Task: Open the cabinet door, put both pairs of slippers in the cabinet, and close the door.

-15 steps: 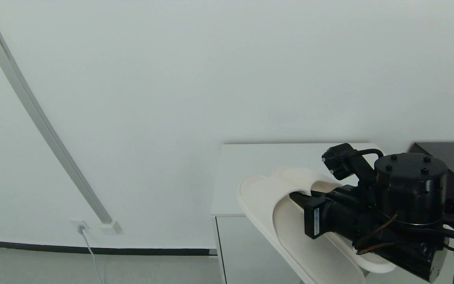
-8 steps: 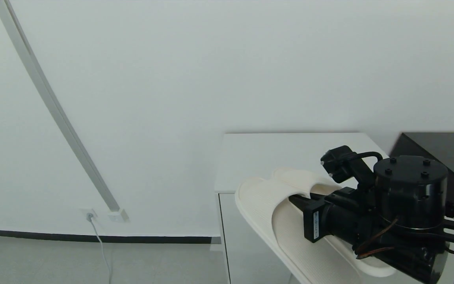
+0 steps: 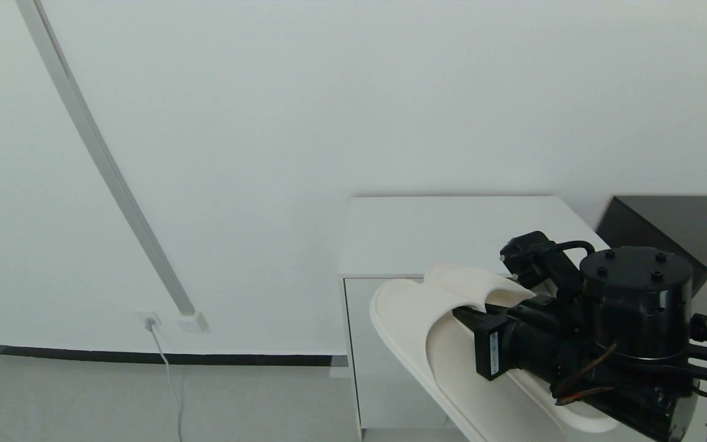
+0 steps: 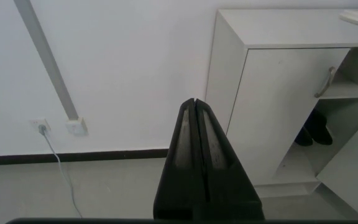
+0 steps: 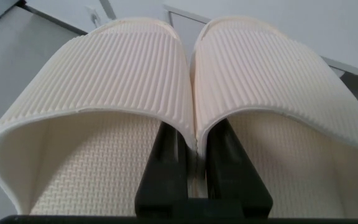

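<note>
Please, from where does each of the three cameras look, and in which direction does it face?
Head view: on the head, facing forward and down at the cabinet; the right gripper shows, shut on the slippers.
Left wrist view: on the left wrist, facing the cabinet; the shut left gripper shows.
Right wrist view: on the right wrist, facing along the right gripper into the slippers.
Shared: head and left wrist views both show the cabinet and the wall socket.

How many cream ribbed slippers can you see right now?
2. Both cream ribbed slippers hang side by side from the right pincer, which clamps their inner walls together before the white cabinet: one on the robot's left, one beside it. The second pair may be hidden.
</note>
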Available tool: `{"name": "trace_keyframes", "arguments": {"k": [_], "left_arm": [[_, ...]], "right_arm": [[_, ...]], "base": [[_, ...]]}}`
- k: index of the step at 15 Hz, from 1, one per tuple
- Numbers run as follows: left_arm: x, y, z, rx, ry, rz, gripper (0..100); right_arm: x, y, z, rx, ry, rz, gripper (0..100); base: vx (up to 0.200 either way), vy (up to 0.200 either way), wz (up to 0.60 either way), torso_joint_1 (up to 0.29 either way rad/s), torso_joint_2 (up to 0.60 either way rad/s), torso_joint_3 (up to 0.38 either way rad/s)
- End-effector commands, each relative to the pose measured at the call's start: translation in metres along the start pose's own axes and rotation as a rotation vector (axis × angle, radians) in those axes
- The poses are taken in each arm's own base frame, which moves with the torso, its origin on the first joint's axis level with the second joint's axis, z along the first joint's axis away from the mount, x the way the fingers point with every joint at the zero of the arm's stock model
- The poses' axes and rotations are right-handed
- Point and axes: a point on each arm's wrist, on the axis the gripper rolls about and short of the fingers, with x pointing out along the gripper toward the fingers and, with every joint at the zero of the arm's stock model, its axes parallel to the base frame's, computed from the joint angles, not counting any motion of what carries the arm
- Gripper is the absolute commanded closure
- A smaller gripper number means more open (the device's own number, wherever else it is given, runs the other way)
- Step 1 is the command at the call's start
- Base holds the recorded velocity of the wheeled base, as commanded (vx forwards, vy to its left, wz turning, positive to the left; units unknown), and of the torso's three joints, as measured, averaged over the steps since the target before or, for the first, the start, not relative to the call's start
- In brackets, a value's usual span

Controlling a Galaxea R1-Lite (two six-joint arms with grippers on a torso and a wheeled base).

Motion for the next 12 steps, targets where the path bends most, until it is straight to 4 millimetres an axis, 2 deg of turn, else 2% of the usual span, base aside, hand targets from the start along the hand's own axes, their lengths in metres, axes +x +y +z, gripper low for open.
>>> {"name": "trace_keyframes", "arguments": {"k": [1, 9, 12], "left_arm": [[0.0001, 0.0000, 0.0000, 0.000, 0.001, 0.000, 100], [0.0001, 0.0000, 0.0000, -0.002, 0.001, 0.000, 100], [0.0001, 0.0000, 0.0000, -0.002, 0.001, 0.000, 100]], "right_arm": [[0.0009, 0.0008, -0.0011, -0.002, 0.004, 0.003, 100], [0.0006, 0.0009, -0.0024, -0.006, 0.009, 0.002, 100], [0.0006, 0.0009, -0.0023, -0.006, 0.007, 0.002, 100]], "base": [[0.000, 0.000, 0.00, 0.000, 0.00, 0.000], [0.000, 0.000, 0.00, 0.000, 0.00, 0.000], [0.000, -0.200, 0.00, 0.001, 0.00, 0.002]]}}
